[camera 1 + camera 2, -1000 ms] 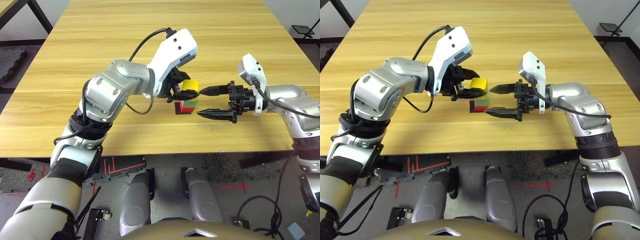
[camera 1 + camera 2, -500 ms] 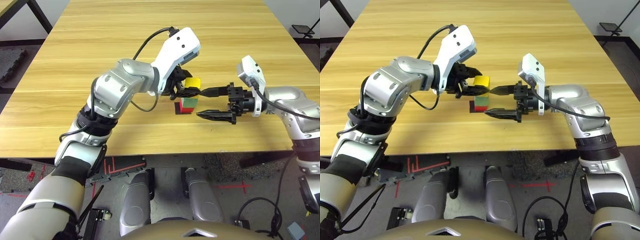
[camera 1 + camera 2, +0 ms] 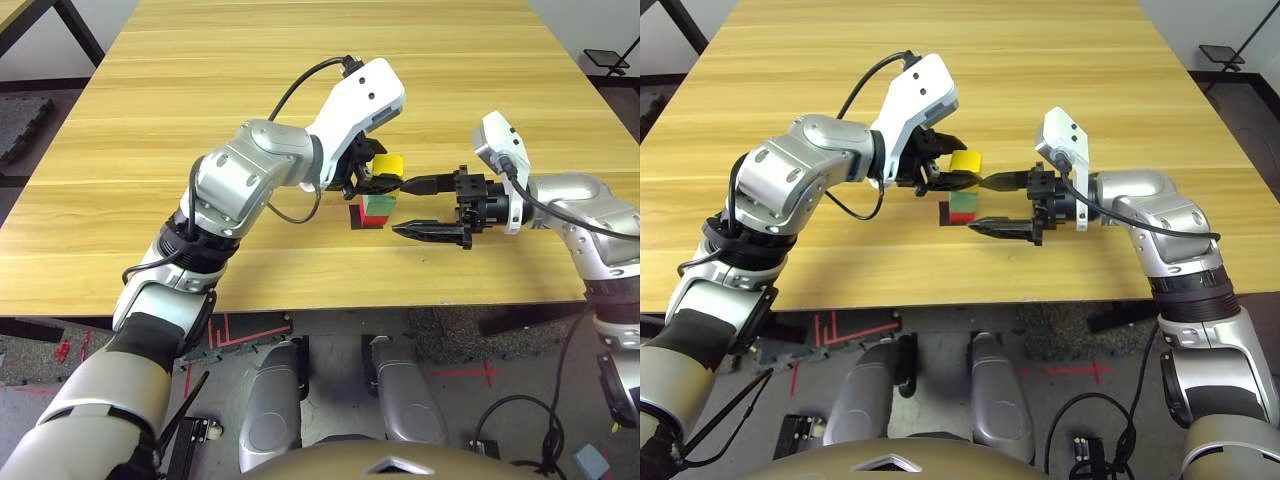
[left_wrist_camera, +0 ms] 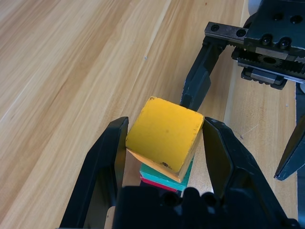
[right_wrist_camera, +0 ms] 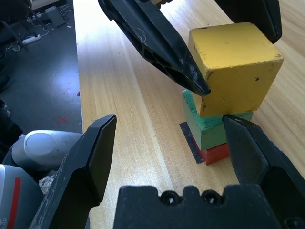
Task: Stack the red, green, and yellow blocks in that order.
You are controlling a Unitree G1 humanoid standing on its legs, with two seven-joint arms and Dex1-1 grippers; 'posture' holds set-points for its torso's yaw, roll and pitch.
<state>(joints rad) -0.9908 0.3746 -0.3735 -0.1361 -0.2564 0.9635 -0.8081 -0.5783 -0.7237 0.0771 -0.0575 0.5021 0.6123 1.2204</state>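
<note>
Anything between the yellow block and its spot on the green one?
Nothing visible between the yellow block and the green block below. Close alongside, though: one fingertip of the open right gripper sits by the stack, possibly crowding the left gripper.

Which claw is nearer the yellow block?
Left. The left claw grips the yellow block between its fingers; the right claw stands open to the block's right.
</note>
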